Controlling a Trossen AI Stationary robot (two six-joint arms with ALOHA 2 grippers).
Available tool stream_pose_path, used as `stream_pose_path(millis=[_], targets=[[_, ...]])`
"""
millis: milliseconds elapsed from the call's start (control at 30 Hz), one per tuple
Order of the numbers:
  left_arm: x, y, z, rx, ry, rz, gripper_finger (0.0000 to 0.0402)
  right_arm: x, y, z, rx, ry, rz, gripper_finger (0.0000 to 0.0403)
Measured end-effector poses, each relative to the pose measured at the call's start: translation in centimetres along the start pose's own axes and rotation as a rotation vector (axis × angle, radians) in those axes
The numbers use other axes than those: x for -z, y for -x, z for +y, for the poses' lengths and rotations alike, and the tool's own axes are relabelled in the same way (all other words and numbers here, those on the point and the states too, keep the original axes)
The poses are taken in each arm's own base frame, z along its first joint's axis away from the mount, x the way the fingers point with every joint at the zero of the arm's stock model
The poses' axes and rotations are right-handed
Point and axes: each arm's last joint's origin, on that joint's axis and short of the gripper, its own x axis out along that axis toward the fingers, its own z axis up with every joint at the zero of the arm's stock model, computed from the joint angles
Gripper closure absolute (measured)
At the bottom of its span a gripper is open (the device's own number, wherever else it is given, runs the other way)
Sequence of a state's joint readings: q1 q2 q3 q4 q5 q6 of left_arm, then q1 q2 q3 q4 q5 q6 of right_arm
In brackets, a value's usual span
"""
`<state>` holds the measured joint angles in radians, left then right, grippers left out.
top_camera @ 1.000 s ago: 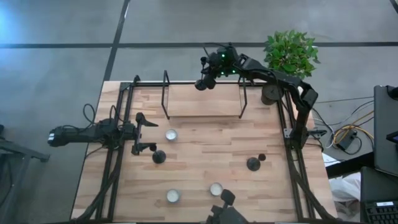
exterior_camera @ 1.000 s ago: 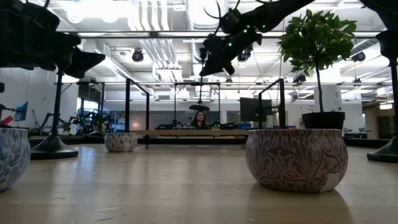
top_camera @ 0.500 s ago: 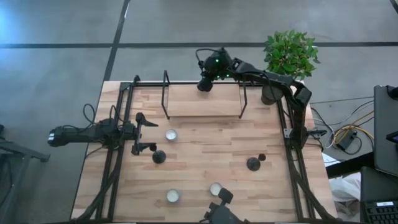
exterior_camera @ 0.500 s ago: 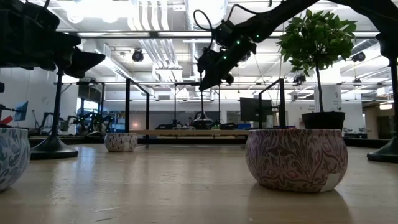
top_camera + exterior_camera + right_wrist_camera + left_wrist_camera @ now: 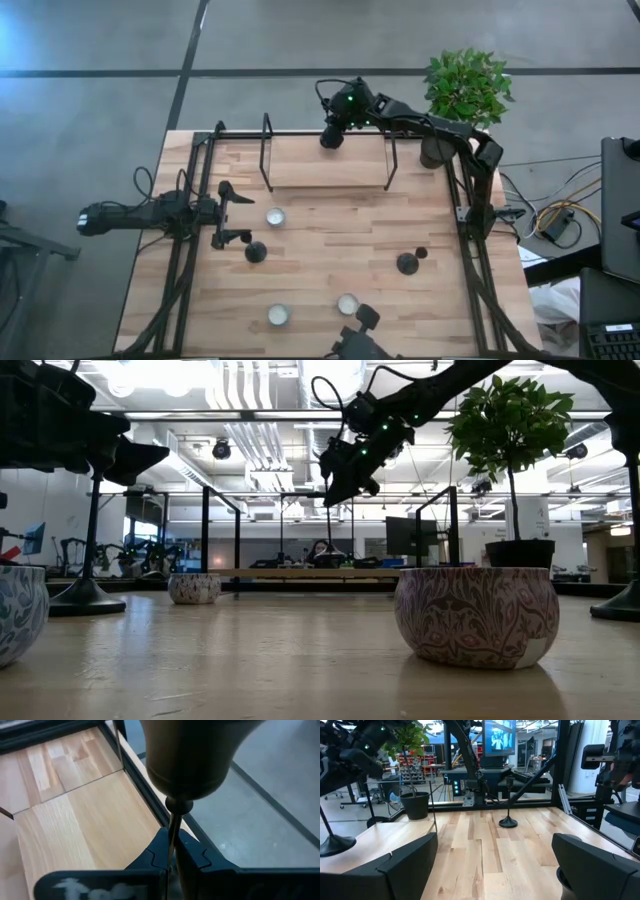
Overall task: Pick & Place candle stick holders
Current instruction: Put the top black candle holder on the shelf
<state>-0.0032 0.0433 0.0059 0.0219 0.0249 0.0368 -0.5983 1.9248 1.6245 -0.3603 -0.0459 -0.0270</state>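
Above the table's far edge, the right gripper (image 5: pixel 172 857) pinches the thin stem of 1 black candle stick holder (image 5: pixel 187 765), its cup-shaped top looming large in the wrist view, while 2 others (image 5: pixel 256 251) (image 5: pixel 408 262) stand on the wood and the left gripper (image 5: pixel 232 214) waits wide apart.

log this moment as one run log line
right hand: shut on candle stick holder stem, raised over table's far edge | left hand: open, waiting at left side | two holders on table
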Motion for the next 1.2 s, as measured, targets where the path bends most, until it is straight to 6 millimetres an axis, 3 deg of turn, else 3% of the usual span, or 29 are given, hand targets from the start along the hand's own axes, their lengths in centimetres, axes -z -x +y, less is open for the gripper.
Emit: stream_pose_path(millis=[233,400,1067,1200], targets=[[0.0,0.0,0.0,0.000,0.000,0.000,0.0003,-0.1,2.8,0.7,0.026,-0.015,-0.139,0.0392],[0.0,0.0,0.0,-0.001,0.000,0.000,0.0003,1.2,2.1,0.7,0.010,-0.046,-0.119,0.0392],[0.0,0.0,0.0,-0.001,0.000,0.000,0.0003,1.9,1.1,0.4,-0.012,-0.032,-0.083,0.0392],[0.0,0.0,0.0,-0.001,0.000,0.000,0.0003,1.2,1.2,0.3,-0.010,-0.017,-0.084,0.0392]])
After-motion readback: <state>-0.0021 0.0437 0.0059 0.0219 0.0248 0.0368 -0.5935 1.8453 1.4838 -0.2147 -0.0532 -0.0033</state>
